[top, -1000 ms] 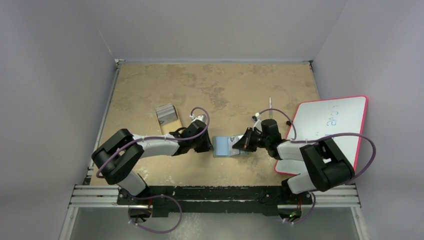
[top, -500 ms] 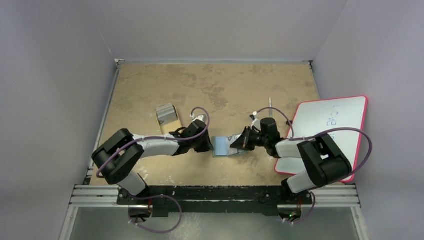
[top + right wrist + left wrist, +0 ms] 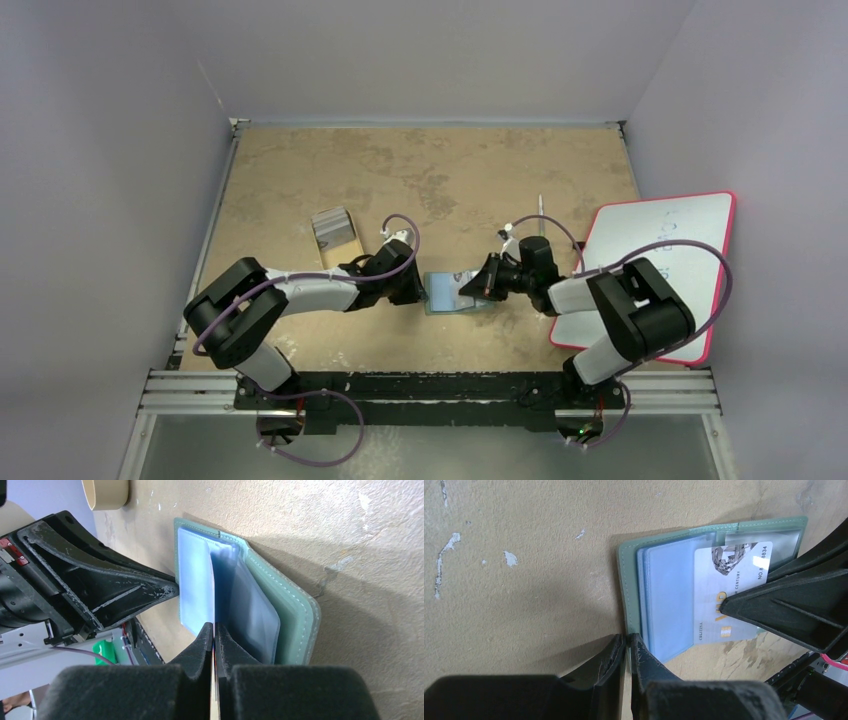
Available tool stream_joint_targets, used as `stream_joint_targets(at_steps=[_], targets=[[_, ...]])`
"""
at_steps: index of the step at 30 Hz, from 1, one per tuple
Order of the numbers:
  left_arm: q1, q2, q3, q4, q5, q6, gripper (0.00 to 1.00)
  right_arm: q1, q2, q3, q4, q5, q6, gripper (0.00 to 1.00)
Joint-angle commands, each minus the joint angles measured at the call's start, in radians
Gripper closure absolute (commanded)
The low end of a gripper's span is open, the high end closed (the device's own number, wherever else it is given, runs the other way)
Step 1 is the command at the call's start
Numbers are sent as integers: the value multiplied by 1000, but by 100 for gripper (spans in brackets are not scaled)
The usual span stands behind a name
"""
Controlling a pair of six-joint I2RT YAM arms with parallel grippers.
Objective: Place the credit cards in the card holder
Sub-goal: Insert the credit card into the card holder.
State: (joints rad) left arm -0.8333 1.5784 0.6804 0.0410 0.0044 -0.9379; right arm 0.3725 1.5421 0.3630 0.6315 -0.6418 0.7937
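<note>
as left pincer (image 3: 628, 641) clamps card holder (image 3: 628, 570), right pincer (image 3: 214, 630) a card (image 3: 710, 577), grey walls (image 3: 100, 150) flank mottled table (image 3: 450, 165).

On the bench (image 3: 430, 170) I count one card holder (image 3: 629, 580) and one printed credit card (image 3: 719, 595) at it. One tan tray (image 3: 107, 495) carries silvery cards (image 3: 330, 222), whose number I cannot tell. One whiteboard (image 3: 665, 250). Two claws: left claw (image 3: 628, 640), right claw (image 3: 214, 630).

left end effector (image 3: 628, 645): low, clamped | right end effector (image 3: 214, 632): low, clamped | arms: reaching inward
</note>
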Motion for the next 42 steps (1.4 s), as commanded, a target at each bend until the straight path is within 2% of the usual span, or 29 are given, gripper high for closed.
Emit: stream_joint_targets(at_steps=[1,13,20,27,29,33,36,42], targets=[[0,14,-6,-26,-27,22,91,-1,39,-22,121,-2,14,99],[-13,19,-33,-8,-32,-1,91,-1,37,-63,210,11,58,100],[-17,17,-36,-1,-38,-9,91,-1,78,-82,338,3,117,100],[-27,30,-42,9,-41,-21,91,1,71,-75,307,32,108,100],[-30,31,-44,10,-44,-24,91,1,56,-61,241,47,77,94],[-32,29,-44,9,-51,-28,91,0,-81,15,-158,199,-38,77],[-35,26,-45,11,-55,-30,91,0,-157,58,-355,268,-95,69],[-38,31,-41,16,-55,-33,91,2,-217,104,-462,362,-129,64]])
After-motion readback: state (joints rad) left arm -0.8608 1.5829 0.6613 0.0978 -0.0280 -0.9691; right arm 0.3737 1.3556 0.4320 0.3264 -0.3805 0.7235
